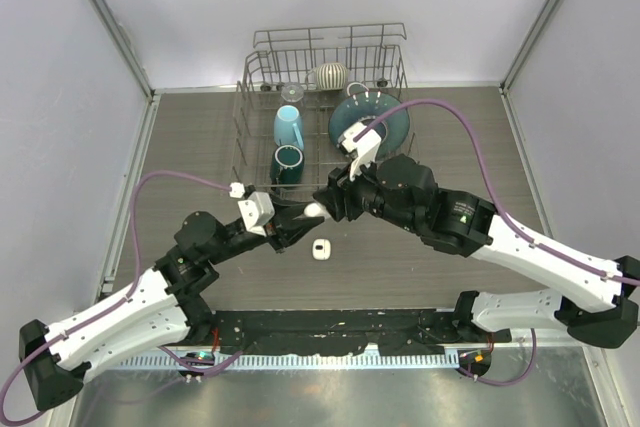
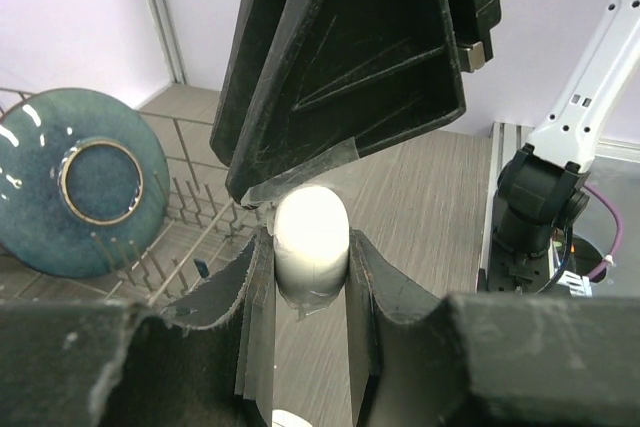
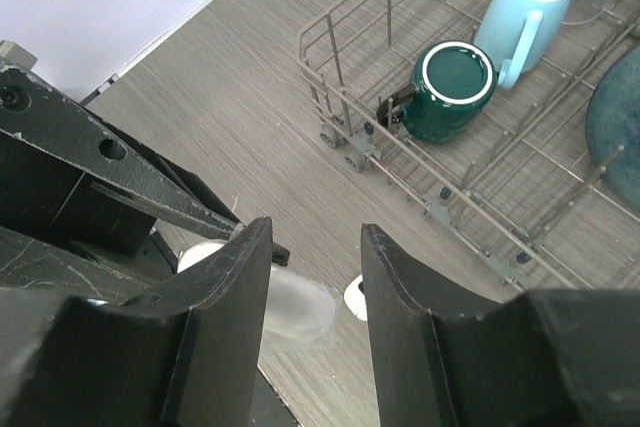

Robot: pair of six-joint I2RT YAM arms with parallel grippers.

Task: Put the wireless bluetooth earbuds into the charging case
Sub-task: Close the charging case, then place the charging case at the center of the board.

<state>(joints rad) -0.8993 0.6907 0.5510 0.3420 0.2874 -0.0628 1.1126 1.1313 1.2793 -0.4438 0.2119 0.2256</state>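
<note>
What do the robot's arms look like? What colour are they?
The left arm and right arm are white shells with chunky black joints. The left claw and right claw are black with two fingers. A purple cable loops along each arm, and a tiny green mark sits on the right one.

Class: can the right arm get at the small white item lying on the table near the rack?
Probably yes: the small white item lies uncovered on bare table, and the partly open right end effector hovers close by with nothing between them.
</note>
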